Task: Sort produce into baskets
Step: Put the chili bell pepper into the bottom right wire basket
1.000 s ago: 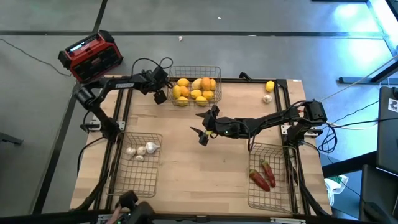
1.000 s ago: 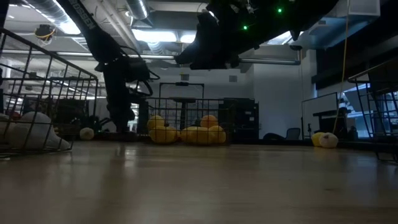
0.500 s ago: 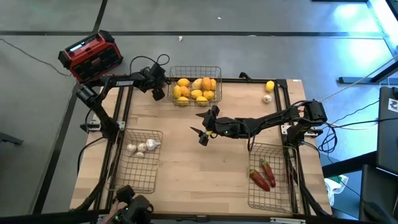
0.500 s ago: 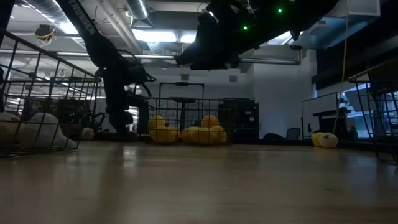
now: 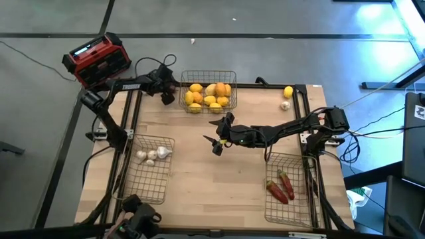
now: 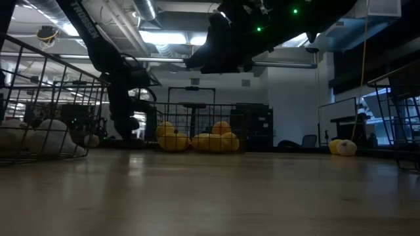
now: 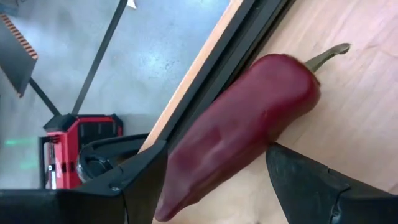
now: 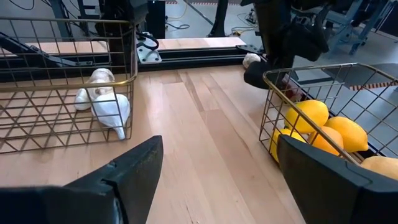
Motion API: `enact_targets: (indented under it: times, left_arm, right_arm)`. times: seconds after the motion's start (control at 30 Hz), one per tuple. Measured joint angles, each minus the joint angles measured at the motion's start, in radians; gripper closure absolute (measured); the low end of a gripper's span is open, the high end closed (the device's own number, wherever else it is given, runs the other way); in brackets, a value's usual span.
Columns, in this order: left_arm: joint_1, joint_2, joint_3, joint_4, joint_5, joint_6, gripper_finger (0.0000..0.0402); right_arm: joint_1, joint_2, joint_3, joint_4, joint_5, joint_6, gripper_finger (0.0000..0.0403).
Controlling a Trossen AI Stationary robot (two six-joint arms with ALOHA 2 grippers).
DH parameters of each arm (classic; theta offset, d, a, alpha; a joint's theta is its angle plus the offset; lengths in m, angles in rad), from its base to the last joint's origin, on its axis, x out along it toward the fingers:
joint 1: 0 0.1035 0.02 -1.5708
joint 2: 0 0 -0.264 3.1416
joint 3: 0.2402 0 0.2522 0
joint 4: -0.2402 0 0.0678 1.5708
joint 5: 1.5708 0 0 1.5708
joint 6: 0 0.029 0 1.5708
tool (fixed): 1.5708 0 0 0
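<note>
A wooden table (image 5: 212,179) is carrying three wire baskets. The left gripper (image 5: 167,95) is hanging at the far left corner, beside the basket of yellow and orange fruits (image 5: 208,95), its fingers (image 7: 134,180) spread around a dark red chili (image 7: 239,134) lying by the table's edge. The right gripper (image 5: 217,139) is hovering wide open and empty over the table's middle. Garlic bulbs (image 5: 152,155) are sitting in the left-edge basket (image 5: 147,169), chilies (image 5: 280,186) in the near right corner basket (image 5: 289,192). A lemon (image 5: 288,92) and a garlic bulb (image 5: 285,105) are lying loose at the far right corner.
</note>
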Motion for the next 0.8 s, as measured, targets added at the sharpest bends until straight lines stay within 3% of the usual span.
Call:
enact_targets:
  times: [0.2, 0.47, 0.8]
  left_arm:
    - [-0.013, 0.031, 0.0, -0.001, -0.072, 0.008, 0.0138]
    - [-0.02, 0.032, 0.0, -0.001, -0.076, -0.012, 0.0179]
    - [-0.031, 0.031, 0.0, -0.018, -0.086, -0.048, 0.0282]
  right_arm:
    - [0.0, 0.0, 0.0, 0.002, 0.0, 0.0, 0.0093]
    - [0.0, 0.0, 0.0, 0.002, 0.0, 0.0, 0.0093]
    - [0.0, 0.0, 0.0, 0.002, 0.0, 0.0, 0.0093]
